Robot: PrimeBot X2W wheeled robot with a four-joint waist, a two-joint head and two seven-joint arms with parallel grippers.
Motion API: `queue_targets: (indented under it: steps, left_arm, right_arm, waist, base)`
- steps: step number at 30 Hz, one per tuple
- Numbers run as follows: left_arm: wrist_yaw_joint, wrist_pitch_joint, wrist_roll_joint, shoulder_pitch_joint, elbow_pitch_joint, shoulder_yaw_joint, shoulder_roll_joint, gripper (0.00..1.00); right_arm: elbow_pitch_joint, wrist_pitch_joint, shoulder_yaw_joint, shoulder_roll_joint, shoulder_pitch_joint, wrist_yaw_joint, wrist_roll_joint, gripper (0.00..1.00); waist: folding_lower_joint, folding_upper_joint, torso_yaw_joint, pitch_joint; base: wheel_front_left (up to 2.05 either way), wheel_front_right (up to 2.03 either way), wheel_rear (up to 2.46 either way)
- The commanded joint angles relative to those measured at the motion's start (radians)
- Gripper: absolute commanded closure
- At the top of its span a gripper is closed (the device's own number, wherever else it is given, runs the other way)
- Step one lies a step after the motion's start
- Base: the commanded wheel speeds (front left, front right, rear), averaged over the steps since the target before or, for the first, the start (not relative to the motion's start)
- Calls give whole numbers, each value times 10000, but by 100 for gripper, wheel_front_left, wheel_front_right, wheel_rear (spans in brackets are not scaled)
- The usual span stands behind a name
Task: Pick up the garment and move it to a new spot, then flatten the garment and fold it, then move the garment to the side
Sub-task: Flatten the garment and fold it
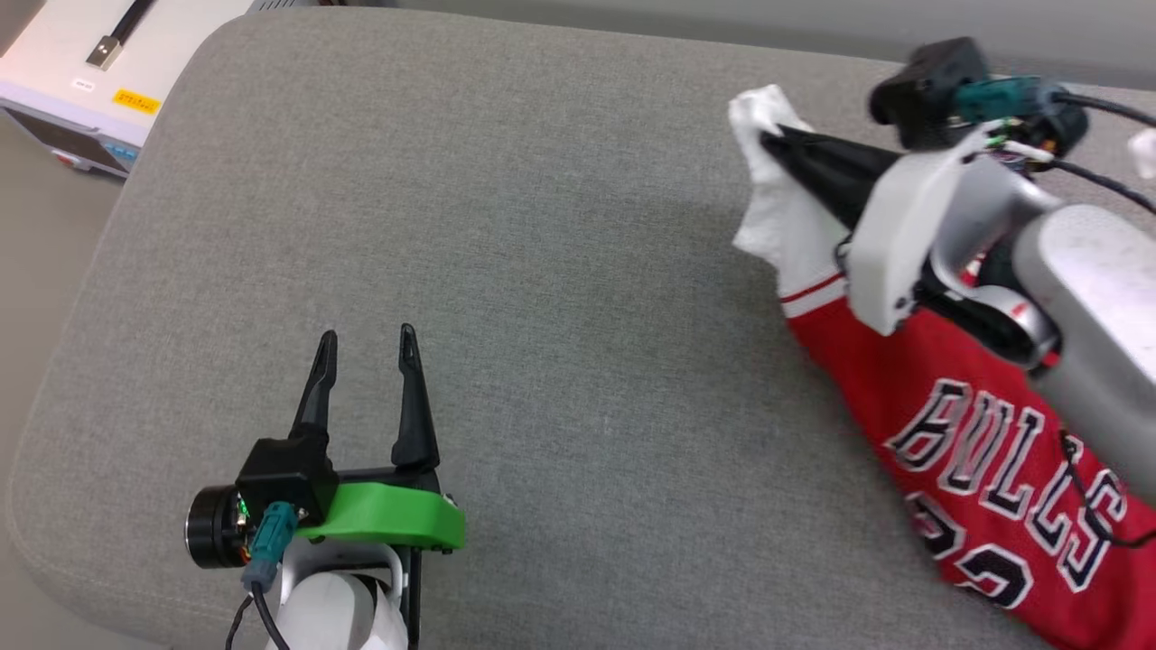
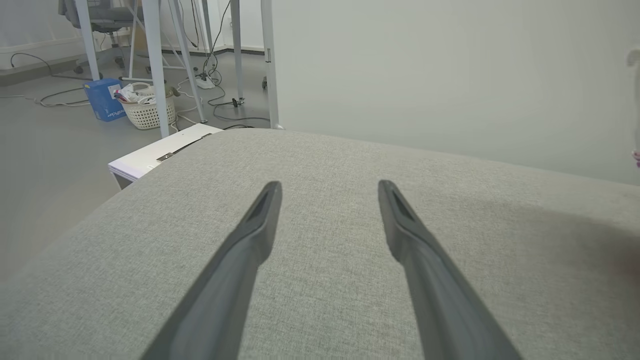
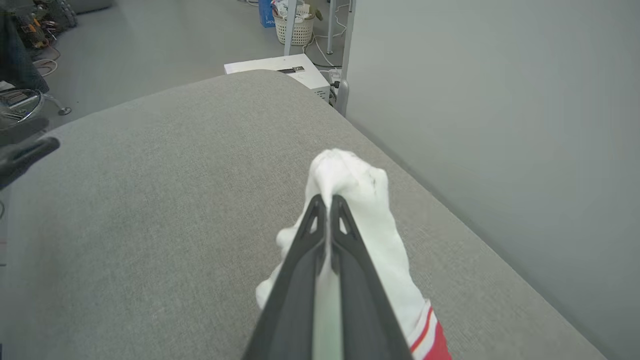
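The garment [image 1: 975,451], a red jersey with black white-outlined lettering, trails across the right side of the grey cushion [image 1: 542,316]. Its white sleeve [image 1: 768,181] is bunched and lifted at the upper right. My right gripper [image 1: 775,137] is shut on that sleeve; in the right wrist view the fingers pinch the white cloth [image 3: 350,180], with striped trim [image 3: 422,330] below. My left gripper [image 1: 366,343] stands open over bare cushion at the lower left, far from the garment, nothing between its fingers [image 2: 260,215].
A white box-like device [image 1: 99,72] sits off the cushion's far left corner. A pale wall [image 3: 500,125] runs along the cushion's far edge. Table legs, cables, a basket [image 2: 147,110] and a blue box [image 2: 102,97] stand on the floor beyond.
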Motion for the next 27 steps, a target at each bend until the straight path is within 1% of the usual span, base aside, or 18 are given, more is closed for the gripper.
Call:
queue_targets:
  steps: [1, 4, 7, 9, 13, 15, 20, 22, 23, 24, 27]
  left_arm:
    - [65, -57, -115, -90, -36, -5, -22, 0]
    - [124, -57, -183, -132, -33, 23, -22, 0]
    - [189, -57, -241, -160, -48, 101, -22, 0]
    - [205, -57, -287, -188, -60, 124, -22, 0]
    - [226, -57, -337, -232, -53, 128, -22, 0]
    - [242, -57, -358, -243, -60, 107, -22, 0]
    - [243, -57, -369, -277, -12, 115, -22, 0]
    - [234, -57, -346, -280, 33, 166, -22, 0]
    - [214, -57, -325, -281, 73, 206, -22, 0]
    - [190, -57, -300, -282, 101, 235, -22, 0]
    - [68, -57, -169, -223, 186, 364, -22, 0]
  right_arm:
    - [126, -58, 264, 389, -265, -6, -170, 100]
    - [548, -216, 1008, 1304, -536, -6, -398, 100]
    - [1170, -421, 1657, 2199, -508, -6, -216, 100]
    - [1710, -398, 2211, 2575, -415, -6, -110, 100]
    - [2817, -201, 3512, 2944, -121, -6, -8, 100]
    - [3166, 11, 3904, 3046, 137, -6, 2, 100]
    - [3285, 855, 4119, 3119, 1066, -6, 29, 100]
    - [3263, 696, 4123, 3121, 1157, -6, -124, 100]
    - [3282, 386, 4124, 3143, 1119, -6, -75, 58]
    - [3263, 101, 4125, 3165, 1059, -6, -74, 0]
    - [3110, -1289, 4108, 3172, 889, -6, -46, 0]
  waist:
    - [-1, 0, 231, 199]
    - [-1, 0, 382, 323]
    - [-1, 0, 466, 445]
    - [-1, 0, 519, 516]
    - [-1, 0, 618, 615]
    - [-1, 0, 659, 674]
    - [-1, 0, 647, 731]
    - [-1, 0, 574, 674]
    - [-1, 0, 527, 616]
    - [-1, 0, 489, 545]
    - [-1, 0, 346, 203]
  base:
    - [0, 0, 0]
    - [0, 0, 0]
    - [0, 0, 0]
    - [0, 0, 0]
    - [0, 0, 0]
    - [0, 0, 0]
    - [0, 0, 0]
    - [0, 0, 0]
    - [0, 0, 0]
    - [0, 0, 0]
    - [0, 0, 0]
